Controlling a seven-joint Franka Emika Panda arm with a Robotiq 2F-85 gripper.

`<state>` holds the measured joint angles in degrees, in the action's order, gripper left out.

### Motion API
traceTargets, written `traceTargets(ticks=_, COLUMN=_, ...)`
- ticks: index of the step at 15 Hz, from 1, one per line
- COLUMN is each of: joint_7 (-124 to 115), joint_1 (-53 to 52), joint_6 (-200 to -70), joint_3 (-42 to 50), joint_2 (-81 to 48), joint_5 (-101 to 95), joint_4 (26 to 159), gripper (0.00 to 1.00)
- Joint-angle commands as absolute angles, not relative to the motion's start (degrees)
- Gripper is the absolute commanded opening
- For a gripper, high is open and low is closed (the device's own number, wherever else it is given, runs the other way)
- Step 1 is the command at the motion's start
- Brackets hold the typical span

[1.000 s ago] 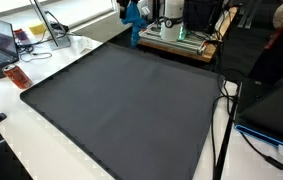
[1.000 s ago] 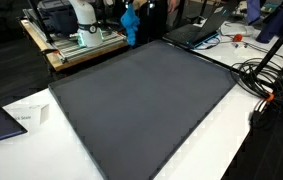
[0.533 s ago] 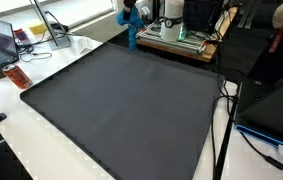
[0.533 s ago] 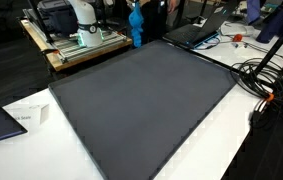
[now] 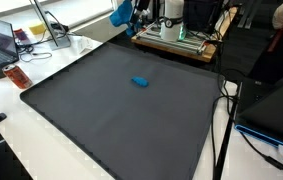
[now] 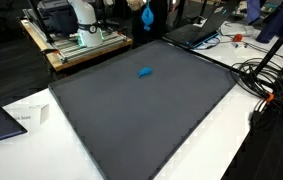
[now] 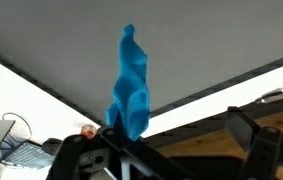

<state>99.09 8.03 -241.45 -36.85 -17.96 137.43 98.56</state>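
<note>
My gripper (image 7: 177, 132) hangs high over the far edge of a large dark grey mat (image 5: 131, 120), and it shows in both exterior views (image 5: 129, 14) (image 6: 143, 6). In the wrist view its two fingers stand wide apart. A bright blue cloth (image 7: 131, 85) clings to the left finger and dangles toward the mat; it also shows in both exterior views (image 5: 120, 13) (image 6: 149, 16). A small blue object (image 5: 139, 82) lies on the mat's far half, below the gripper, and is also seen in an exterior view (image 6: 145, 71).
The robot base stands on a wooden platform (image 5: 181, 42) behind the mat. A laptop (image 5: 3, 40) and a red object (image 5: 17, 76) lie on the white table. Another laptop (image 6: 196, 32), cables (image 6: 271, 85) and a paper (image 6: 26, 118) lie around the mat.
The gripper has moved sideways with the blue cloth. A small blue object now lies on the mat where nothing lay before.
</note>
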Motion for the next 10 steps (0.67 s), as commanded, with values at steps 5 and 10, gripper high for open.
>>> traceTargets(ticks=5, joint_7=122.14, joint_1=-2.13, joint_6=-243.56, joint_3=-28.05, joint_2=-20.22, joint_5=137.9, joint_4=94.25, gripper=1.0)
traceTargets(ticks=10, joint_7=132.44, joint_1=-9.6, joint_6=-243.25, joint_3=-19.23, joint_2=-20.99, joint_5=137.63, joint_4=96.24, gripper=1.0)
